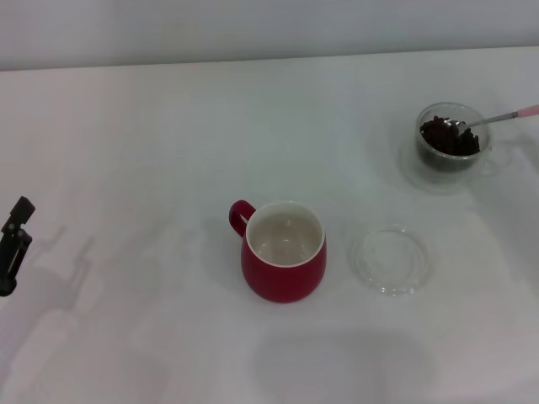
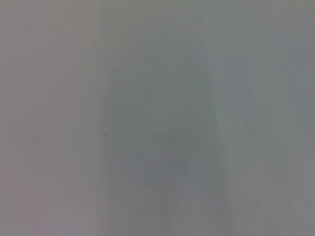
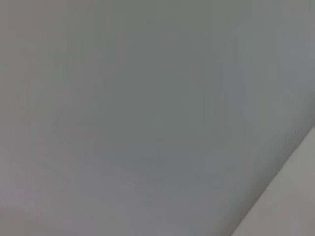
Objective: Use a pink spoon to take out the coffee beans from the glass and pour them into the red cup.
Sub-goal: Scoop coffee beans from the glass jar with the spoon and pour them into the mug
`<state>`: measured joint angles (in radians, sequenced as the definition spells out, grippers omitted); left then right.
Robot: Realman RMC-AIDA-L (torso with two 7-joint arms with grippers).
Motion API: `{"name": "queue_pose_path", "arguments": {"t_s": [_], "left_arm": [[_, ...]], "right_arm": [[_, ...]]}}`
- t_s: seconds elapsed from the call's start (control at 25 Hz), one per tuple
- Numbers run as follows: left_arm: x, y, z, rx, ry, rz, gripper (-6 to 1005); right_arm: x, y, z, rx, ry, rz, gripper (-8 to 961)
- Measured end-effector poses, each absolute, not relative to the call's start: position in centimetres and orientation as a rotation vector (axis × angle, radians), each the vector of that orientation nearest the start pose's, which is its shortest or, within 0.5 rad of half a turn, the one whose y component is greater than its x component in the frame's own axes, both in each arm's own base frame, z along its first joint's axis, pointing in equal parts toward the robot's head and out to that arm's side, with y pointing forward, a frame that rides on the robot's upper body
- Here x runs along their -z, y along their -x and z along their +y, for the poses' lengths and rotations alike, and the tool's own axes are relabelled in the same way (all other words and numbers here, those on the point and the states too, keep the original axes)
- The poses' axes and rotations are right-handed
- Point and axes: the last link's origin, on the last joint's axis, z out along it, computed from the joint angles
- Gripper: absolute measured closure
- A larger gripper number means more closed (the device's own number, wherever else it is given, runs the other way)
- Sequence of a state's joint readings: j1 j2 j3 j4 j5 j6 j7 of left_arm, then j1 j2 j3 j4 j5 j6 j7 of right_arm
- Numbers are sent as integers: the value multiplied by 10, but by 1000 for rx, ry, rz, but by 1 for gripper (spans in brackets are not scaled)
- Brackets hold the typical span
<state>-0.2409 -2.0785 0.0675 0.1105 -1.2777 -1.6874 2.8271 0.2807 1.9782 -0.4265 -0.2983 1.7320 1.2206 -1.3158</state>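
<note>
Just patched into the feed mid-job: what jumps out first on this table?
The rounded dark red mug with a white inside stands empty at centre, a flat clear glass saucer just to its right. Far right, the small clear glass holds dark coffee beans, with the pink-handled metal spoon resting in it. The left gripper sits at the left edge.

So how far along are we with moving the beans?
Nothing moved yet: the dark red mug shows a bare white inside. The dark brown coffee beans still fill the clear double-walled glass, the pink-handled metal spoon resting in them. The right gripper holds the spoon's handle; the left gripper sits at the table's left edge. All scooping remains.
</note>
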Motion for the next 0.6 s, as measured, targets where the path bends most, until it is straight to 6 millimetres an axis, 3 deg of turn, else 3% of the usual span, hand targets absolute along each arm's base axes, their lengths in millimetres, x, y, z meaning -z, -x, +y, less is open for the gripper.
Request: {"name": "queue_pose_path", "arguments": {"t_s": [0.6], "left_arm": [[8,337,223,872,1932,-267,586]], "right_arm": [[-90,-418,286,-1328,1192,1708,771]]}}
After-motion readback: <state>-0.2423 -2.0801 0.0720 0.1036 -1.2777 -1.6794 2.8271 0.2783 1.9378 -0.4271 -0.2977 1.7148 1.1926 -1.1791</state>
